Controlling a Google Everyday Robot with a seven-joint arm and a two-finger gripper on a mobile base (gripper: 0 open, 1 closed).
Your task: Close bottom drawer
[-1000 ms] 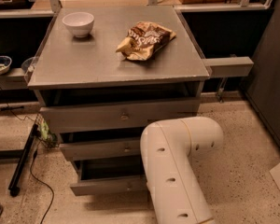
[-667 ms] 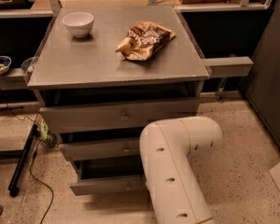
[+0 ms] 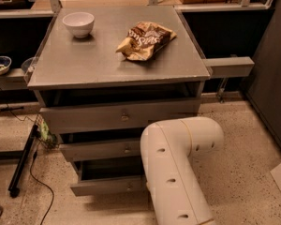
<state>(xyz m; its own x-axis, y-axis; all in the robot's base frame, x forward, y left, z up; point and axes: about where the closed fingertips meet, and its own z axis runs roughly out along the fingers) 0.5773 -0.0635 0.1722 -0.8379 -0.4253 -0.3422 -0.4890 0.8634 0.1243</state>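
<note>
Bottom drawer stands pulled out at the foot of the grey cabinet, its front panel forward of the middle drawer above, dark interior exposed. White robot arm rises in the foreground, its elbed section overlapping the drawer's right end. The gripper is out of the camera's sight; whether it holds anything cannot be told. A white bowl and a crumpled snack bag lie on the cabinet top
</note>
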